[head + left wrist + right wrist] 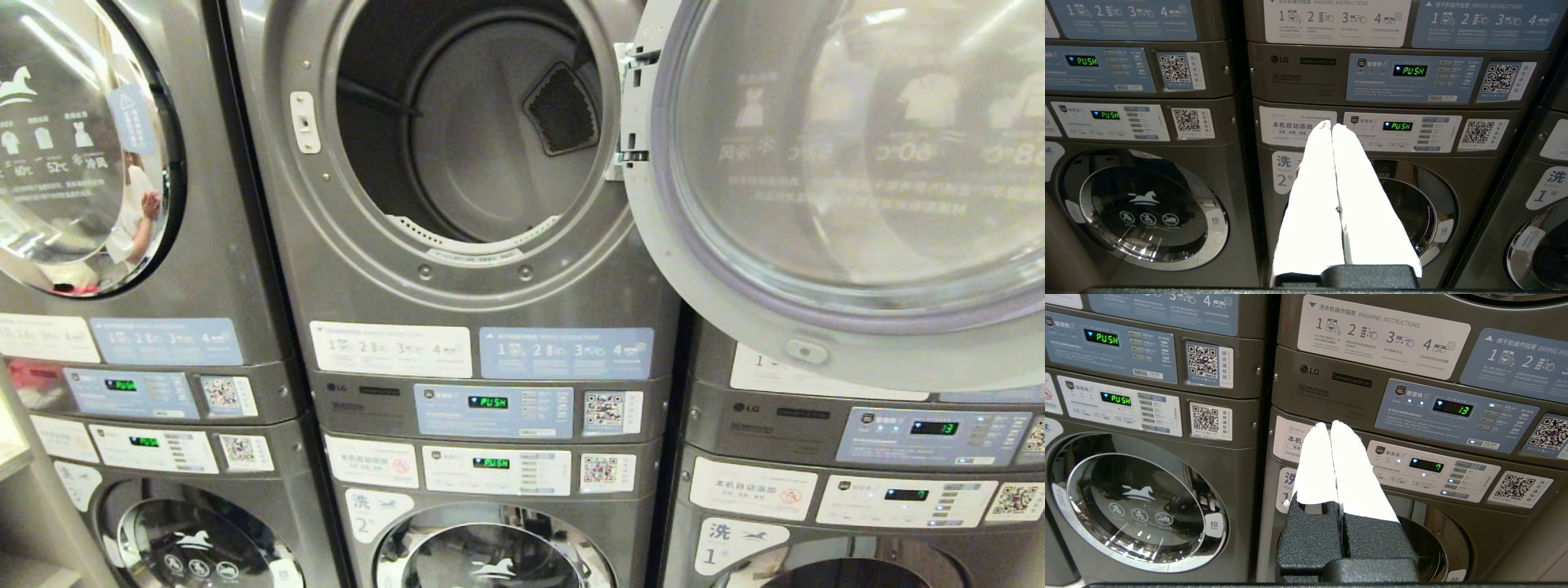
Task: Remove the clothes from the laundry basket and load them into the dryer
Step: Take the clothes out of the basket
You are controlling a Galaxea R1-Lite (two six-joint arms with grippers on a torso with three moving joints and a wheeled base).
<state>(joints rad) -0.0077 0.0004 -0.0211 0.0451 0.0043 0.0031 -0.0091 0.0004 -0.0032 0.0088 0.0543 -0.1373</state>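
Left gripper [1332, 125]: white fingers [1310, 192] pressed together, nothing between them. It points at the middle stack of machines, tips against the sight of the washer panel [1400, 130], whose display reads PUSH. Below and behind the fingers sits the washer door [1421, 204] marked 2.

Right gripper [1329, 424]: fingers also closed tip to tip, empty, black base [1347, 547] below them. It points at the right-hand stack, at the seam between dryer panel [1453, 414] and the washer panel under it. The dryer display there shows 13; the lower one shows a single digit.

Neither arm shows in the head view.

Dryer [473, 163], middle stack, upper unit: door [841, 180] swung wide open to the right on its hinge, covering the upper part of the right-hand stack. Drum [482, 131] bare grey metal, dark lint grille [562, 109] at the back wall. No clothes visible inside. Its control panel [490, 408] just below the opening reads PUSH.

Left stack: upper door [77, 147] closed, glass reflecting a person and something pink low down. Closed washer door [1147, 212] with horse emblem below.

Laundry basket and clothes: in none of the three views.
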